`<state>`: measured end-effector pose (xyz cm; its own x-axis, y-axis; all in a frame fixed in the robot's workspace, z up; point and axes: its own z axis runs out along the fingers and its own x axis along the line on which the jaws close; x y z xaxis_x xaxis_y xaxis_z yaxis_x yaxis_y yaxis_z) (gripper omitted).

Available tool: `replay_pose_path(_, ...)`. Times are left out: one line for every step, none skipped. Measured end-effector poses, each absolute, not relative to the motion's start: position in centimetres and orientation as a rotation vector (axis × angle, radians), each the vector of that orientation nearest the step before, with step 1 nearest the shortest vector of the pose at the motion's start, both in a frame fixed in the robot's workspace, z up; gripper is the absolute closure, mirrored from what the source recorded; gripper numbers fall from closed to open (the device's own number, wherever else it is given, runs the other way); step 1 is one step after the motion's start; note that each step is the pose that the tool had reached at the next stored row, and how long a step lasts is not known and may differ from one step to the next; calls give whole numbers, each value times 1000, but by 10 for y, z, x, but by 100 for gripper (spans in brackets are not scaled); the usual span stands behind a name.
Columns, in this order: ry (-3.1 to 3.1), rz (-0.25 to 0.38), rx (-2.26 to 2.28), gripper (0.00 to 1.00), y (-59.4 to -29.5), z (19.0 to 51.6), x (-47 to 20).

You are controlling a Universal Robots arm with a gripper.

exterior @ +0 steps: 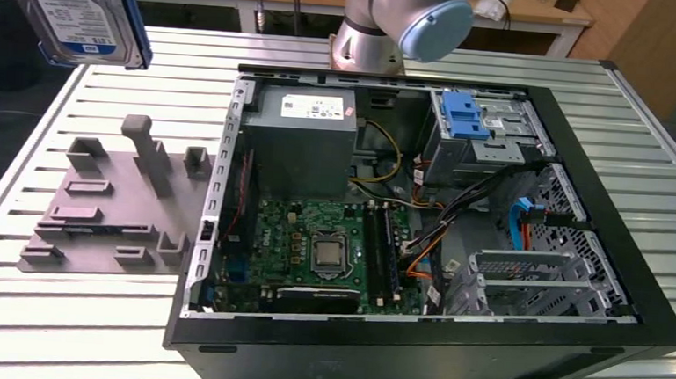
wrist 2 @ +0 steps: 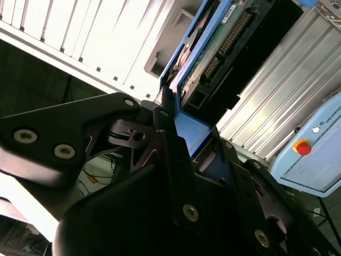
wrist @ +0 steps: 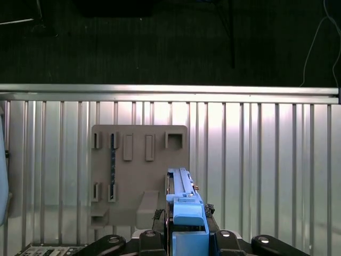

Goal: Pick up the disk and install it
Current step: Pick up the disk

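The disk (exterior: pixel 73 10), silver with a white-and-blue label and a blue carrier frame, hangs upright high above the table's far corner at the exterior view's left. In the first wrist view the disk (wrist: pixel 184 205) shows edge-on, clamped between the black fingers (wrist: pixel 154 237) of my gripper (wrist: pixel 186 240), above the slatted table. The second wrist view shows the disk's green circuit side (wrist 2: pixel 213 50) and blue frame running away from the gripper (wrist 2: pixel 189 141), which is shut on the frame's end.
An open computer case (exterior: pixel 423 340) lies on the slatted table, holding a grey power supply (exterior: pixel 299 143), a motherboard (exterior: pixel 317 241) and a metal cage with a blue latch (exterior: pixel 483 128). A grey fixture plate (exterior: pixel 114 202) (wrist: pixel 139 160) lies beside the case. The arm's base (exterior: pixel 377 33) stands behind.
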<state>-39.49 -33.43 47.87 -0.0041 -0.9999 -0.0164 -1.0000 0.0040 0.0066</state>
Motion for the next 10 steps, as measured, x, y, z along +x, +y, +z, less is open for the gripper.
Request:
replay_pose_path(2221,25,-2212,64,-334,479,-393)
replay_pose_path(2221,26,-2212,64,-334,479,-391)
replay_pose_path(2221,25,-2212,64,-334,479,-390)
replay_pose_path(2221,26,-2212,64,-334,479,-388)
replay_pose_path(2221,25,-2212,64,-334,479,-387)
replay_pose_path(2221,25,-2212,64,-334,479,-386)
replay_pose_path(2221,25,-2212,64,-334,479,-384)
replay_pose_path(2221,25,-2212,64,-334,479,-379)
replay_pose_path(2221,25,-2212,64,-334,479,-378)
replay_pose_path(2221,25,-2212,64,-334,479,-377)
